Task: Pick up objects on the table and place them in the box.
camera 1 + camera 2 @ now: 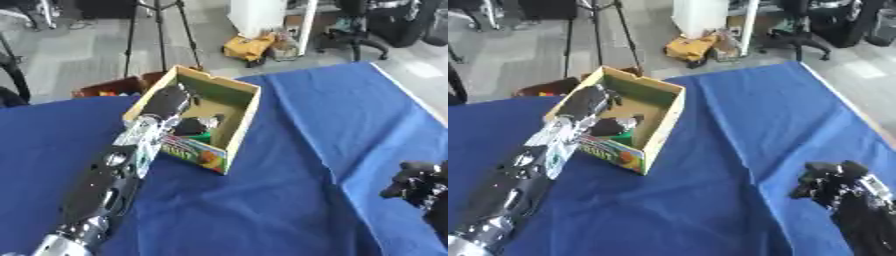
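An open cardboard box [248,107] with a printed front stands on the blue cloth at the upper left. My left arm runs up from the lower left, and my left hand [170,100] reaches over the box's left wall into it. Inside the box, beside the hand, lies something green [202,135]; I cannot tell whether the hand touches it. My right hand [831,184] is held at the right above the cloth, its fingers loosely bent and holding nothing.
The blue cloth [289,200] covers the table; its far edge runs behind the box and its right edge slants down at the right. Beyond it are a tripod [160,30], a brown crate [109,87] and a yellow bag [248,47] on the floor.
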